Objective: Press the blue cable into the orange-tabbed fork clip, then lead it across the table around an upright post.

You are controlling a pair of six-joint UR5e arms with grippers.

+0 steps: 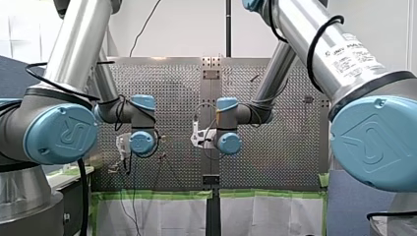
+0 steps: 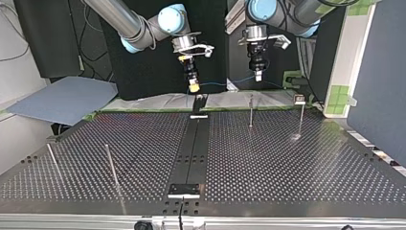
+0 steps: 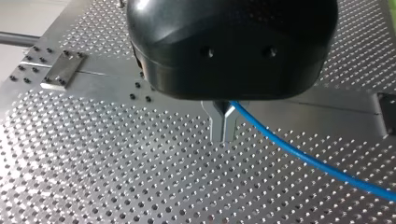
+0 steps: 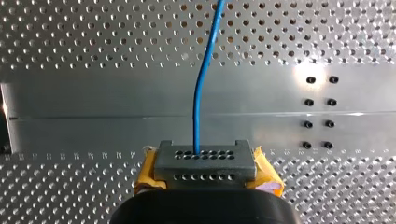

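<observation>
we see our right arm enter at the view's left, its right gripper [image 2: 194,87] yellow-tipped and pointing down above the far edge of the perforated table [image 2: 287,163]. our left arm enters at the view's right, its dark left gripper [image 2: 258,75] hanging likewise. a thin blue cable [image 2: 225,85] sags between the two. a dark strip [image 2: 194,143] runs down the table's middle. two upright posts [image 2: 251,111] stand near the far right, two leaning posts [image 2: 111,165] at the near left.
</observation>
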